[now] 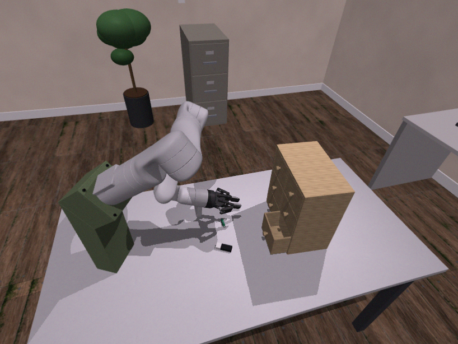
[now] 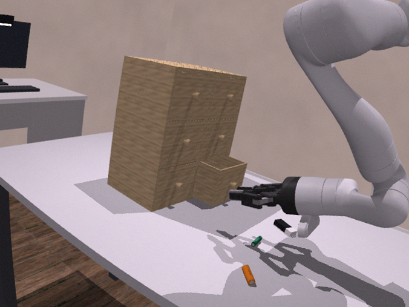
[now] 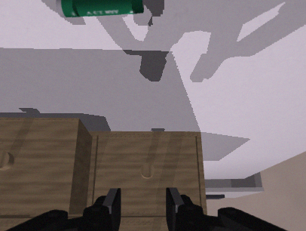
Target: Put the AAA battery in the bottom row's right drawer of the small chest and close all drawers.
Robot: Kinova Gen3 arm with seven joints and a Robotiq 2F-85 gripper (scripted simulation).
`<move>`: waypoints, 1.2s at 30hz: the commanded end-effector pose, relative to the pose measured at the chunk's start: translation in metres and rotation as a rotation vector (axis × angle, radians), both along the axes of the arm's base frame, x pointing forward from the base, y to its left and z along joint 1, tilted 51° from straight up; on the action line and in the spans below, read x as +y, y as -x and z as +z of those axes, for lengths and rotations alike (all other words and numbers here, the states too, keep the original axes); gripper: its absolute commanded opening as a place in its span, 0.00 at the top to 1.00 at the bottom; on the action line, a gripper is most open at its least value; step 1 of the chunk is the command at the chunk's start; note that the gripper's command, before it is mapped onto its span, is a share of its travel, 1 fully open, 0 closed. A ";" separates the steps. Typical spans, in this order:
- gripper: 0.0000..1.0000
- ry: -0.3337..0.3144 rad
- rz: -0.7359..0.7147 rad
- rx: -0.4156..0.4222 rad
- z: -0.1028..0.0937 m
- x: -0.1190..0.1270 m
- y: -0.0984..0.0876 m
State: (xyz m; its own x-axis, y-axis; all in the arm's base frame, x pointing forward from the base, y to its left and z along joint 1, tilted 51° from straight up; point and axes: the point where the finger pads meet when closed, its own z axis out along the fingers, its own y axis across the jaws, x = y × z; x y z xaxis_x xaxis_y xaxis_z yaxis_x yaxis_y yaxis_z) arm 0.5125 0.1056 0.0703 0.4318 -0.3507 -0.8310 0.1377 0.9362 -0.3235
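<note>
The green battery (image 1: 223, 222) (image 2: 257, 241) (image 3: 102, 7), the smaller of two, lies on the table short of the chest. The small chest (image 1: 318, 222) (image 2: 140, 128) stands upright. Its bottom right drawer (image 1: 280, 247) (image 2: 212, 183) (image 3: 38, 151) is pulled out partway and looks level. The bottom left drawer (image 2: 166, 186) (image 3: 120, 162) and those above look pushed in. My gripper (image 1: 237, 203) (image 2: 239, 194) (image 3: 143, 202) is partly open with nothing between the fingers. It points level at the chest front, above the table and short of the drawers, in line with the bottom left drawer's knob.
A black and white stick (image 1: 224, 247) (image 2: 285, 227) lies on the table on the open drawer's side of the green battery. A larger orange battery (image 2: 247, 274) lies on the other side, hidden in the top view. My forearm hangs low over the table.
</note>
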 end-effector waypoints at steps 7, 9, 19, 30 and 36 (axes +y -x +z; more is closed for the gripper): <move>0.67 -0.005 0.007 -0.002 -0.003 0.021 0.004; 0.67 -0.005 0.007 -0.002 -0.004 0.025 0.005; 0.67 -0.005 0.007 -0.002 -0.008 0.042 0.010; 0.67 -0.005 0.007 -0.002 -0.013 0.063 0.015; 0.67 -0.005 0.007 -0.002 -0.015 0.069 0.016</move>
State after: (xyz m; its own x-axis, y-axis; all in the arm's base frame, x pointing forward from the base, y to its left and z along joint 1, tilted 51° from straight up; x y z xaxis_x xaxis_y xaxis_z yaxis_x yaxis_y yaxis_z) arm 0.4972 0.1700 0.0549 0.4335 -0.3492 -0.8307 0.1361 0.9367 -0.3227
